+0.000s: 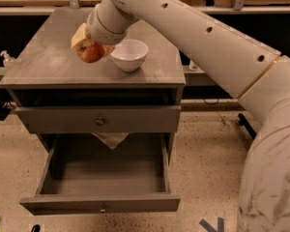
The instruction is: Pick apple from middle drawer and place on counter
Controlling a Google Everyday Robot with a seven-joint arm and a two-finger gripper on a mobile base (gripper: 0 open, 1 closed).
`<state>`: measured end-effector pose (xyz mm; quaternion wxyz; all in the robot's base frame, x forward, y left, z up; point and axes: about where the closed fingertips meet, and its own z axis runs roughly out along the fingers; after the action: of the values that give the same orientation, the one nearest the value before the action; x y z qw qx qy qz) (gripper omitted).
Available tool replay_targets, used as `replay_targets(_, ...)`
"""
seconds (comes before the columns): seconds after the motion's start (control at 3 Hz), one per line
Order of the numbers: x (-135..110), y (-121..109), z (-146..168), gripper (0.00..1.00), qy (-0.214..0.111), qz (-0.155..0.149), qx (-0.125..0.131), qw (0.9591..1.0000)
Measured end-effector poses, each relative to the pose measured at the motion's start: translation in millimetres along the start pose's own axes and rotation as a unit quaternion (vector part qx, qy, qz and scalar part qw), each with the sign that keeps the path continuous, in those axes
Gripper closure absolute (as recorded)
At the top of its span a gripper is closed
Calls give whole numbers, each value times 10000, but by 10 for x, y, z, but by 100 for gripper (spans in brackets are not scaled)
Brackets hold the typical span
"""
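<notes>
Room for moving lies mostly to the left of the gripper (90, 44), where the broad flat grey counter (43, 62) stretches as open surface out to its left edge. Just to the gripper's right stands a round white bowl (129, 54), near but apart. The gripper's yellowish fingers (79, 35) are clamped on the small round red apple (91, 52), held over the middle of the counter; whether the apple touches the top cannot be told. Below the gripper, under a closed grey drawer front with a round knob (99, 122), the wide grey middle drawer (104, 178) stands pulled out. Behind the gripper, the thick white arm (193, 37) hides the counter's back right corner and is cut off at the right edge.
</notes>
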<state>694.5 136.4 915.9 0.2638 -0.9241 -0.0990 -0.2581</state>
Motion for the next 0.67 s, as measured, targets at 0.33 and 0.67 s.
replay_targets(0.33,104,-280,329,100,321,-227,127,9991)
replay_targets(0.67,103,-280,329,100,320,-228,127,9991)
